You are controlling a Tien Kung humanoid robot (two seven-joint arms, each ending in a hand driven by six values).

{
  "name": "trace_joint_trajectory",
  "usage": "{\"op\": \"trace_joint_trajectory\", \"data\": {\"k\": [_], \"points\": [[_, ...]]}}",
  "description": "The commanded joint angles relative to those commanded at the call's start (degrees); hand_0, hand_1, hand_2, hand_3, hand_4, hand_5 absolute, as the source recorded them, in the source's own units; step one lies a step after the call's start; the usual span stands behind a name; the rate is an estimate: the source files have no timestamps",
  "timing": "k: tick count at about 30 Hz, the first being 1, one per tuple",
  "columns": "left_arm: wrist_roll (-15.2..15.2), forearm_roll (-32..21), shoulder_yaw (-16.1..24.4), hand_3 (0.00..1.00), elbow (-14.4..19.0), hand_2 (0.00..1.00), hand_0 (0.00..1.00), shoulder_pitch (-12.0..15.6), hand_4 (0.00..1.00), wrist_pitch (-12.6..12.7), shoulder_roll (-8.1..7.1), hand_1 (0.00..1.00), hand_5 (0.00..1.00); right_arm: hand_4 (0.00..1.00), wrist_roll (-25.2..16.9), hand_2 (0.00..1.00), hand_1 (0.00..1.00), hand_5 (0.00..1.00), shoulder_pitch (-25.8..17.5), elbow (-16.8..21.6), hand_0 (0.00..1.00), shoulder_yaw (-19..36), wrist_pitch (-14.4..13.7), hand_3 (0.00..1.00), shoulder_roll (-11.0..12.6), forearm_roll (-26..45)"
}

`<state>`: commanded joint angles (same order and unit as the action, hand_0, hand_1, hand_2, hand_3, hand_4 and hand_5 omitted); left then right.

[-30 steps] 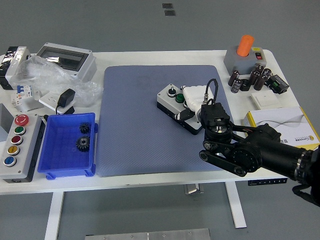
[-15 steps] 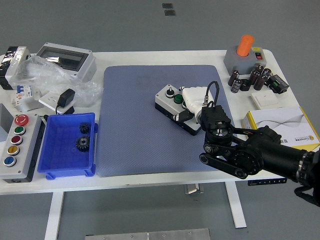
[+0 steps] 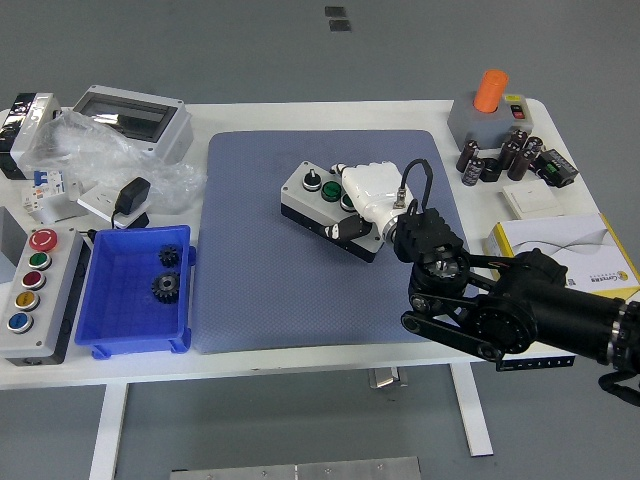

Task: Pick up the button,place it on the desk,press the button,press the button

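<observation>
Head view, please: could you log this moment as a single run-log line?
right hand: shut on button box | box: held just over blue mat, shifted left since earlier | left hand: not in view

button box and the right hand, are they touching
Touching. The head view shows the right hand lying over the button box, white fingers wrapped on its right end, no gap between them.

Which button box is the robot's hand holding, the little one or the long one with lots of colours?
The little two-button box just over the blue mat. The right hand grips it. The long five-button box lies untouched at the table's left edge.
</observation>
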<state>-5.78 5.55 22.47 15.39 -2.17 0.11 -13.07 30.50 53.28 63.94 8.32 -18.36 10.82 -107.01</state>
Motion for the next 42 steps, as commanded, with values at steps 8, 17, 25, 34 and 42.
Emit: {"op": "trace_joint_trajectory", "data": {"k": [8,17,25,34,42], "points": [[-0.18,-0.55,-0.33,0.567,-0.04,0.587,0.642,0.18,0.462,0.06,0.04,0.639,0.002,0.435,-7.21,0.284,0.342,0.066,0.83,6.9,0.248,-2.44,-1.37,0.241,2.17,-8.0],[-0.18,-0.43,-0.25,0.566,-0.05,0.586,0.642,0.15,0.463,0.05,0.05,0.639,0.002,0.428,-15.63,0.285,0.353,0.069,0.57,5.16,0.255,-6.59,-1.57,0.243,2.18,-11.83],[-0.17,-0.29,-0.1,0.566,-0.05,0.587,0.642,0.14,0.464,0.05,0.08,0.639,0.002,0.429,-18.99,0.284,0.363,0.069,0.34,0.29,0.274,-6.19,-0.76,0.247,2.23,-8.25],[-0.19,-0.38,-0.15,0.566,-0.03,0.587,0.641,0.04,0.463,0.04,0.09,0.638,0.002,0.389,-19.19,0.297,0.402,0.062,0.39,0.25,0.321,-5.77,0.08,0.264,2.49,-7.78],[-0.12,-0.27,0.02,0.566,-0.03,0.586,0.641,0.06,0.46,0.02,0.14,0.637,0.002,0.432,-19.15,0.38,0.464,0.066,0.4,0.55,0.397,-5.08,2.41,0.269,2.59,-7.57]]}}
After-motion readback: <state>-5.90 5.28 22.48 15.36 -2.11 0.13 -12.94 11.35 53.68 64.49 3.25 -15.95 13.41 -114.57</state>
